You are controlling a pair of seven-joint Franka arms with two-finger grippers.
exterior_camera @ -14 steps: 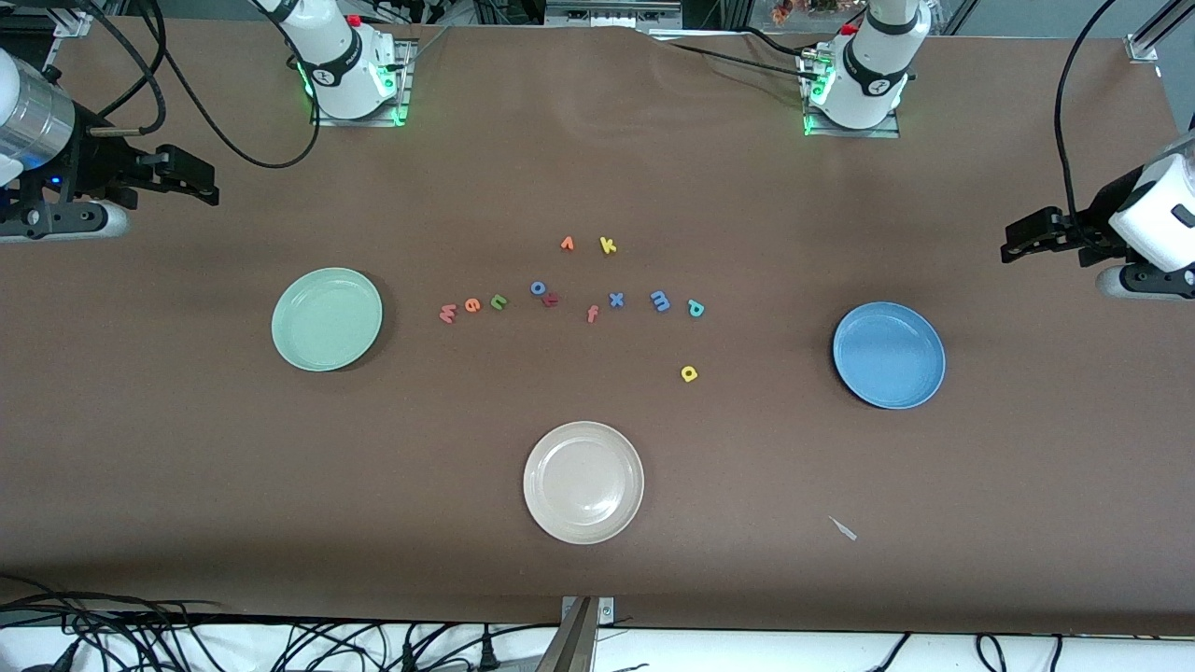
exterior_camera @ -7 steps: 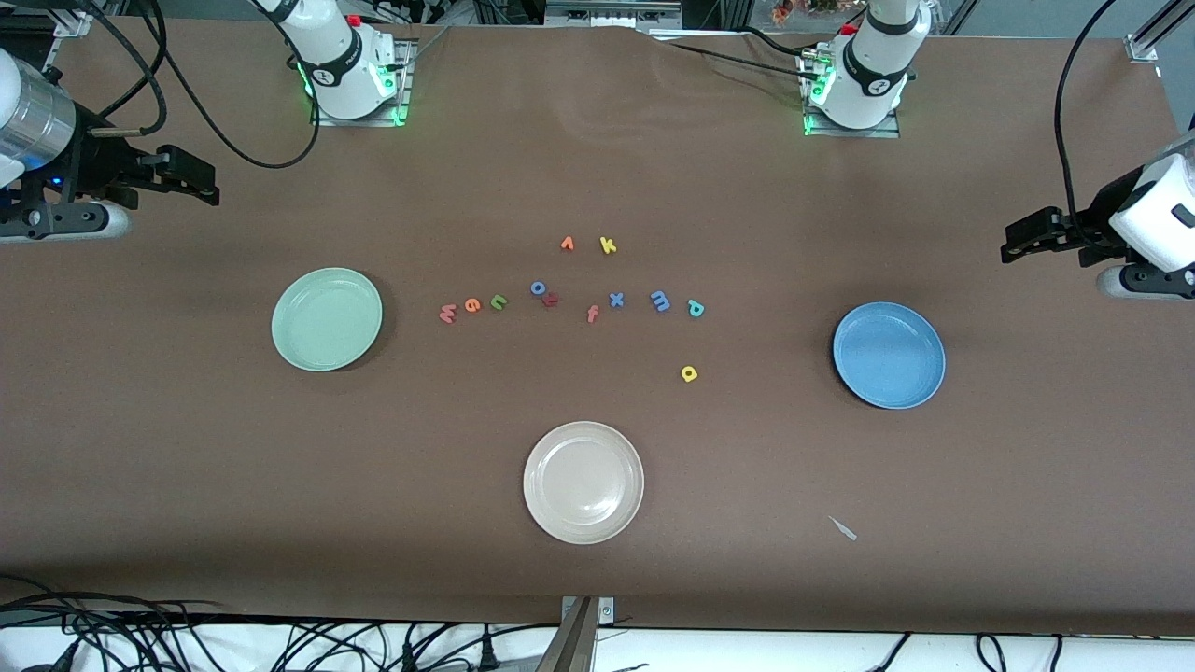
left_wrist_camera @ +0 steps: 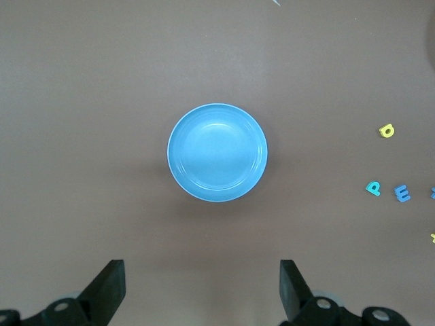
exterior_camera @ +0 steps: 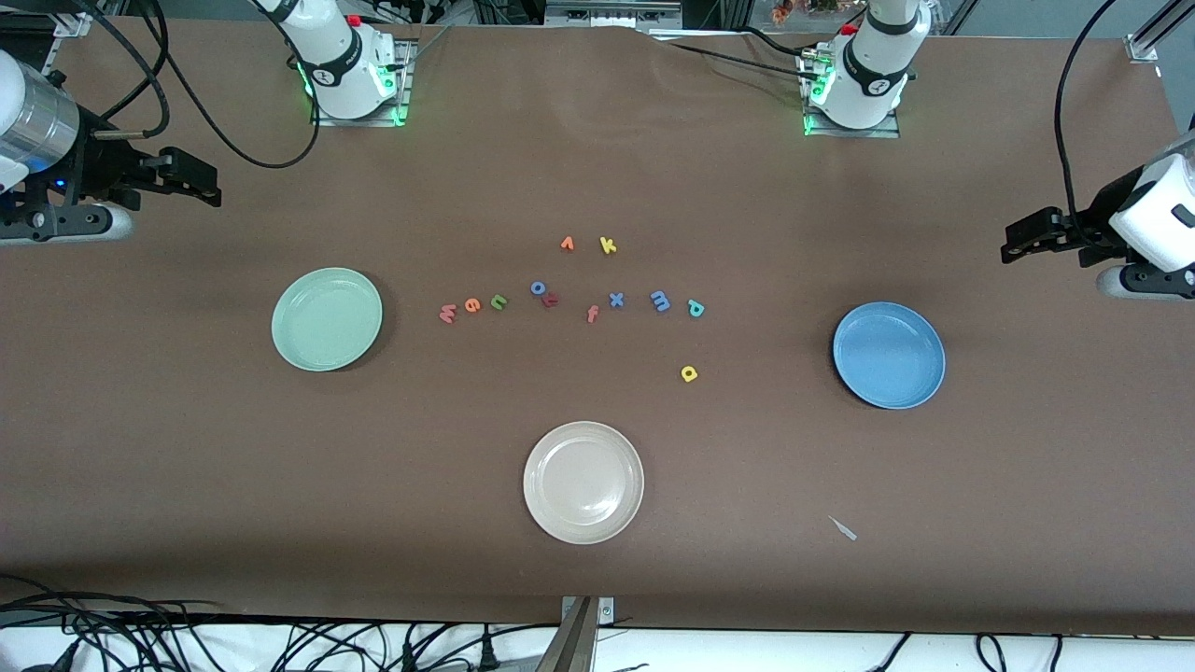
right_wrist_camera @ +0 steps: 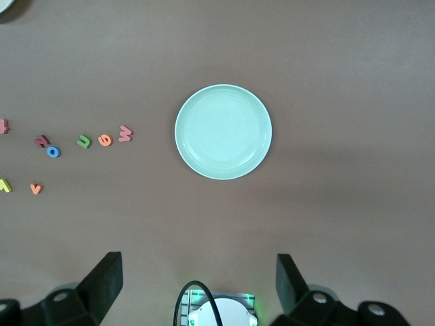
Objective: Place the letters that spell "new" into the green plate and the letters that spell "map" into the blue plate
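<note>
The green plate (exterior_camera: 327, 319) lies toward the right arm's end, the blue plate (exterior_camera: 889, 355) toward the left arm's end. Between them runs a row of foam letters: pink w (exterior_camera: 447, 314), orange e (exterior_camera: 472, 303), green n (exterior_camera: 499, 301), then blue m (exterior_camera: 660, 300) and teal p (exterior_camera: 695, 308). Yellow a (exterior_camera: 689, 373) lies nearer the front camera. My right gripper (exterior_camera: 207, 182) hangs open and empty high over the table's end, looking down on the green plate (right_wrist_camera: 223, 132). My left gripper (exterior_camera: 1013, 241) hangs open and empty over the other end, above the blue plate (left_wrist_camera: 217, 152).
A cream plate (exterior_camera: 583, 482) lies nearest the front camera. Other letters sit mid-row: blue o (exterior_camera: 539, 287), a dark red letter (exterior_camera: 551, 300), pink f (exterior_camera: 592, 314), blue x (exterior_camera: 616, 300). An orange letter (exterior_camera: 567, 244) and yellow k (exterior_camera: 608, 245) lie farther off. A small scrap (exterior_camera: 843, 528) lies on the cloth.
The right arm's wrist has drifted very slightly. The letters, the plates and the left arm have not moved.
</note>
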